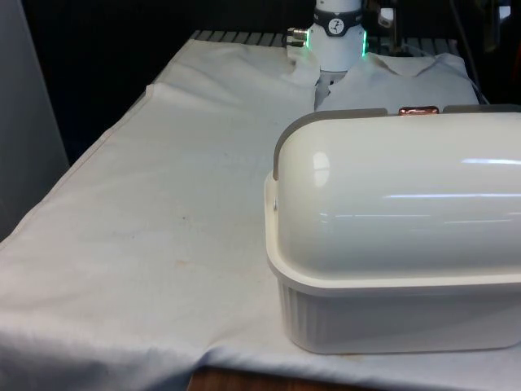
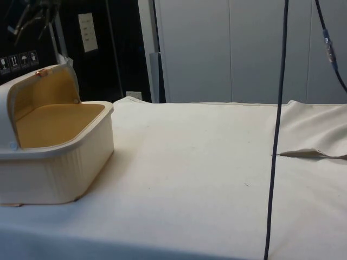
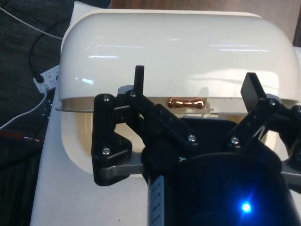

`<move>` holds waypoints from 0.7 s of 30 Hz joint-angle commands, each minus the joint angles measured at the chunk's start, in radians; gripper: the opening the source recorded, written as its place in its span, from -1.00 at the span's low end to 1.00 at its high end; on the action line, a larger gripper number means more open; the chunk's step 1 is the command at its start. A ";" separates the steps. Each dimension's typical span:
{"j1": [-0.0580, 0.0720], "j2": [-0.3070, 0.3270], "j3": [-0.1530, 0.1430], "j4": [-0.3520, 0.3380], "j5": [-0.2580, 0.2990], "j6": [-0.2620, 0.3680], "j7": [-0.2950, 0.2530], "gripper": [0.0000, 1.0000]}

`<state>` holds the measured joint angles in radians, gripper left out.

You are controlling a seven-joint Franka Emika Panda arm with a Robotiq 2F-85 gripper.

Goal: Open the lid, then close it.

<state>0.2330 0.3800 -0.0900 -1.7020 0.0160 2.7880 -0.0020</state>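
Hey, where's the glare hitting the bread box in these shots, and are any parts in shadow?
Front view: long bright streaks and a window-like highlight run across the glossy cream roll-top lid of the white ribbed plastic bread box. Wrist view: similar streaks sit on the lid above the small copper handle, and the open black two-finger gripper looks dark against it. Side view: the box's tan interior is evenly lit, with soft shadow under the raised lid.

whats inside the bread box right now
Through the raised lid, the bread box shows a bare yellowish floor and back wall with nothing on them. The near corner stays hidden behind its wall.
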 commanded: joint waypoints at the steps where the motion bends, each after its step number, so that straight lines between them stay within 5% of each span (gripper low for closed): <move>1: 0.000 0.001 -0.001 0.002 0.000 -0.002 0.001 1.00; 5: 0.000 0.002 0.000 0.003 0.000 -0.001 0.000 0.85; 10: 0.000 0.002 0.000 0.003 0.001 -0.001 0.000 0.22; 18: 0.000 0.003 0.000 0.003 0.001 -0.001 -0.001 -0.44; 21: -0.001 0.006 0.001 0.003 0.002 0.000 -0.001 -0.88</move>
<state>0.2330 0.3810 -0.0900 -1.7020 0.0160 2.7870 -0.0020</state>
